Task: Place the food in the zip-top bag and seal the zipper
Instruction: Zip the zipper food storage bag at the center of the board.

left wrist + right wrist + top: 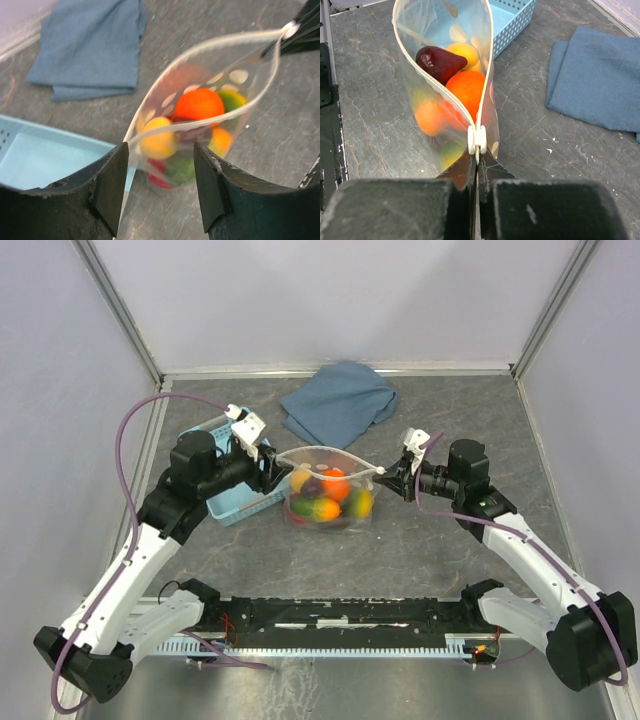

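Pincer status, overhead view: my left pincer (272,468) sits at the left end of the zip-top bag (325,502), and my right pincer (385,476) sits at its right end. The bag stands on the table (450,570) between the two, mouth upward. The long axis of the mouth runs left to right, from one pincer to the other. The food (335,485) lies inside. A light-blue basket (232,508) is just beside the bag's left end. A blue cloth (338,402) lies farther back, apart from it.

Left wrist view: the left pincer (160,147) is open, fingers well apart, gripping nothing. The near end of the bag (165,87) lies in the gap, close to the left-hand finger. The zipper (225,42) is unsealed. Its two strips bow apart and meet again at the far end, at the right pincer (296,36). Orange, yellow and green food (199,104) shows through the mouth.

Right wrist view: the right pincer (476,162) is fully closed, pinching the bag (432,125) at its edge just behind the white slider (476,140). The zipper (488,60) points straight away from my fingers toward the basket (515,20), its strips parted around the food (467,87).
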Robot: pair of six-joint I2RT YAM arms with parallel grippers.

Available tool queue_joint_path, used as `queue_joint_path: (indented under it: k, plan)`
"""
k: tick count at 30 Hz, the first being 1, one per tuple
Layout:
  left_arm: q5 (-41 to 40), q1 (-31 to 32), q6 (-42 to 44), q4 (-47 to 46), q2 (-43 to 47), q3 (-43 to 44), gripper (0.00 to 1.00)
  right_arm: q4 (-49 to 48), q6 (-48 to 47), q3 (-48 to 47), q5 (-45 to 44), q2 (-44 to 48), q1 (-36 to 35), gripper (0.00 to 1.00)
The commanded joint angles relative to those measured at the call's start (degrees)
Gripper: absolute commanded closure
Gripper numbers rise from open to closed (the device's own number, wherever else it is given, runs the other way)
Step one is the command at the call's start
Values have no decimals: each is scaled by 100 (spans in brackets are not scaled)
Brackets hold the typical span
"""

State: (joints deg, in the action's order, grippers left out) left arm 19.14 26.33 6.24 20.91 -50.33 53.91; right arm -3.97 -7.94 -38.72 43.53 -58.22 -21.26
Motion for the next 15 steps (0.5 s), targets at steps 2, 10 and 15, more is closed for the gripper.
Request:
queue_joint_path:
  k: [2,10,15]
  plan:
    - [1337,-1,81,-427,-449,868,35,195,15,-256,-66,250,18,98]
    - [1954,859,588,-561,-1720,1793,34,162,-26,-129,0,516,10,98]
    - [1701,1451,1096,-305,-2397,2357,34,107,6,-91,15,549,9,98]
